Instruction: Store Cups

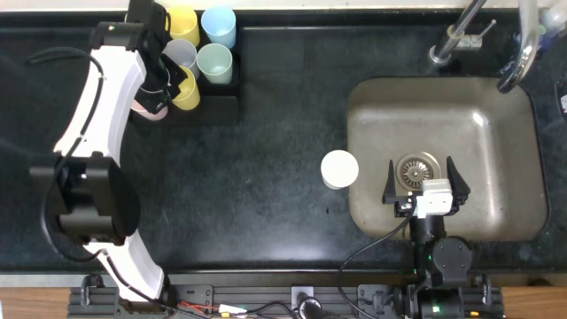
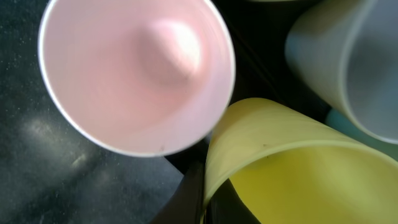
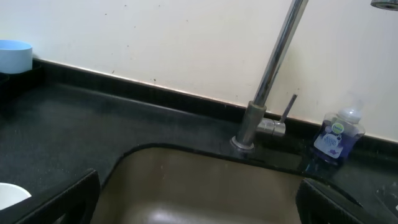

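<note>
Yellow cup (image 2: 280, 168), smooth matte plastic, is clamped by its wall in the left end effector (image 1: 166, 81) and tilted, apparently for seating in the black rack (image 1: 220, 108) just beside the pink cup (image 2: 137, 68). Farther off, a white cup (image 1: 339, 168) stands on the tabletop (image 1: 266, 195) at the sink (image 1: 496, 133) edge. The right end effector (image 1: 422, 173) hangs over the sink, spread wide and empty.

A tilted yellow cup (image 1: 186, 89) and the left arm (image 1: 97, 89) are crowding the rack (image 1: 221, 108), while tabletop (image 1: 266, 177) right of it is lying open.
</note>
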